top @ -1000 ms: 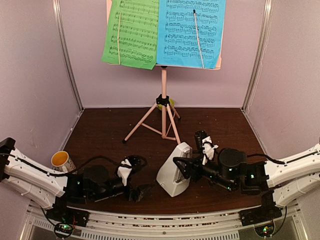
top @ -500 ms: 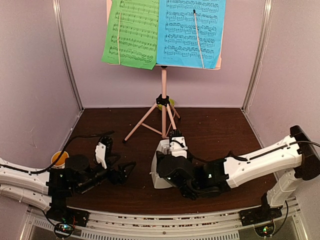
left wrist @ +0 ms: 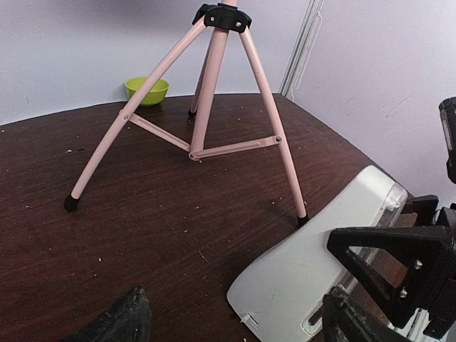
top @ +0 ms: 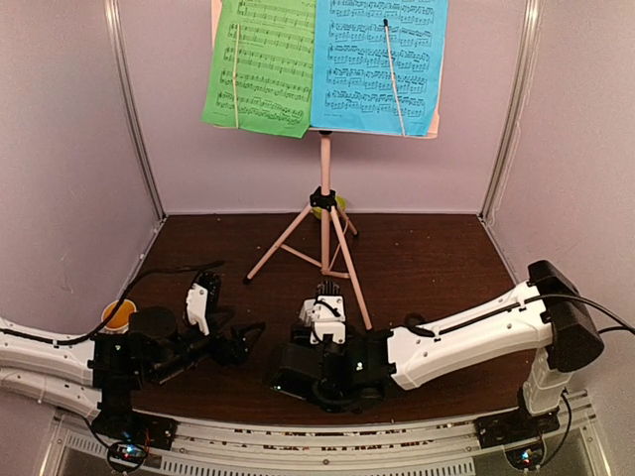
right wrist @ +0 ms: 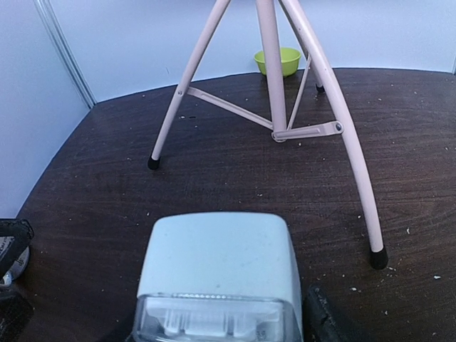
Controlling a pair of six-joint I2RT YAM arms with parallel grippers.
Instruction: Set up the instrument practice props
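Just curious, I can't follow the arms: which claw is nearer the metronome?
Right. The right claw grips the metronome itself; the left claw hangs open beside it, apart.

1. Our left arm (top: 40, 349) and right arm (top: 466, 335) wear white shells with black joints.
2. Black cables (top: 159, 276) run along both.
3. Our left pincer (left wrist: 239, 320) and right pincer (right wrist: 221, 320) have matte black, angular fingers.
4. A white block (top: 198, 302) tops each wrist.

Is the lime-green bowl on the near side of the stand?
No, the bowl sits beyond the pink stand, by the back wall.
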